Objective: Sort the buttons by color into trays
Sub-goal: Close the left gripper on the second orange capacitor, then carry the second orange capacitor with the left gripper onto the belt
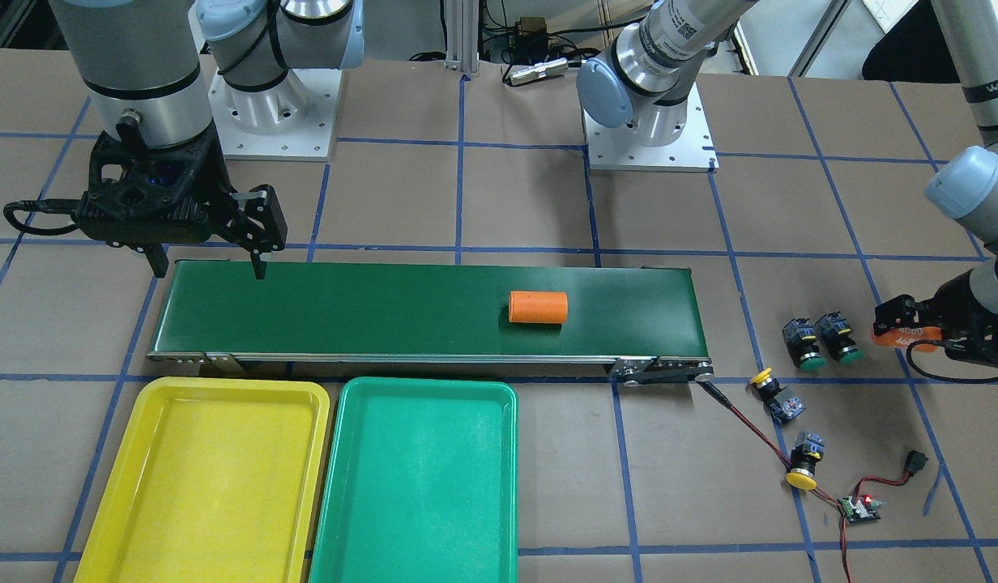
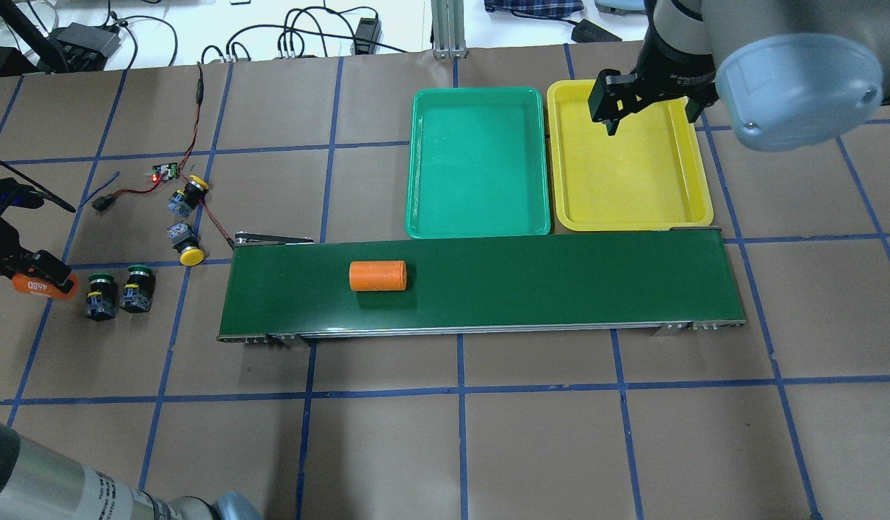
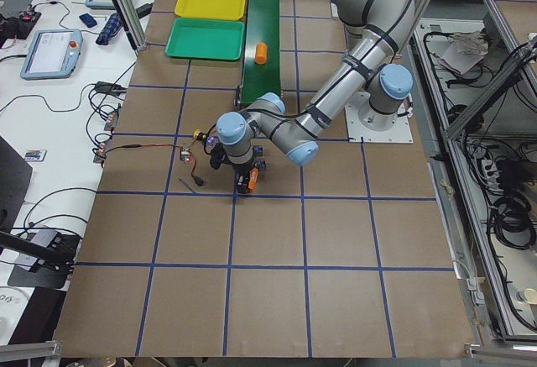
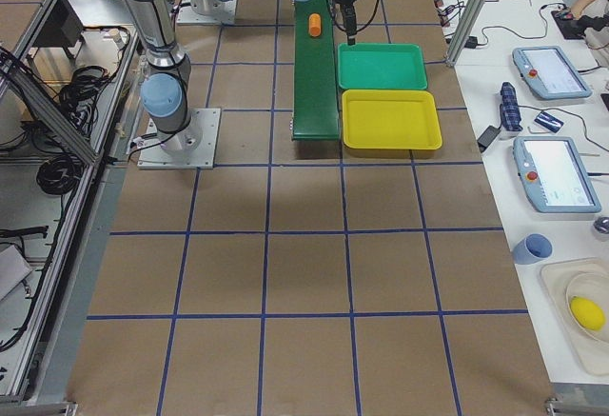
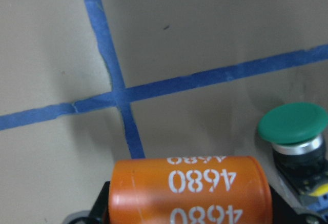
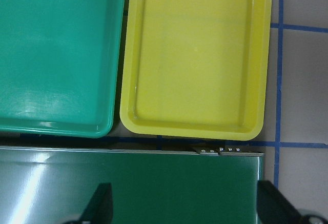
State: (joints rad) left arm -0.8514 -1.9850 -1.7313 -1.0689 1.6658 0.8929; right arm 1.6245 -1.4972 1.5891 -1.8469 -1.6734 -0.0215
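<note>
You see four buttons, black bodies, on tabletop (image 1: 499, 202) past belt (image 1: 345, 308) end. Green buttons (image 1: 800, 344) (image 1: 839, 337) side by side. Yellow buttons (image 1: 770, 390) (image 1: 805, 463) near red wire and circuit board (image 1: 859, 508). Orange cylinder (image 1: 538, 308) lies on belt. Left hand (image 1: 904, 334) clenched on 4680 cylinder (image 1: 902, 337), just beside green buttons. Right hand (image 1: 207, 271) released above belt's other end, near yellow tray (image 1: 207, 478) and green tray (image 1: 418, 486), well apart from buttons.

Both the right arm (image 1: 134, 65) and left arm (image 1: 973, 48) are finished in matte silver-grey tube, with pale blue joint caps (image 1: 608, 89). Each is bolted onto a square white base plate (image 1: 685, 150) dotted with screw holes. The right gripper (image 1: 208, 269) is done in black skeletal plastic, blue glow inside, black cable (image 1: 29, 212) looped off it. A QR label (image 1: 684, 31) is stuck on the left arm.
</note>
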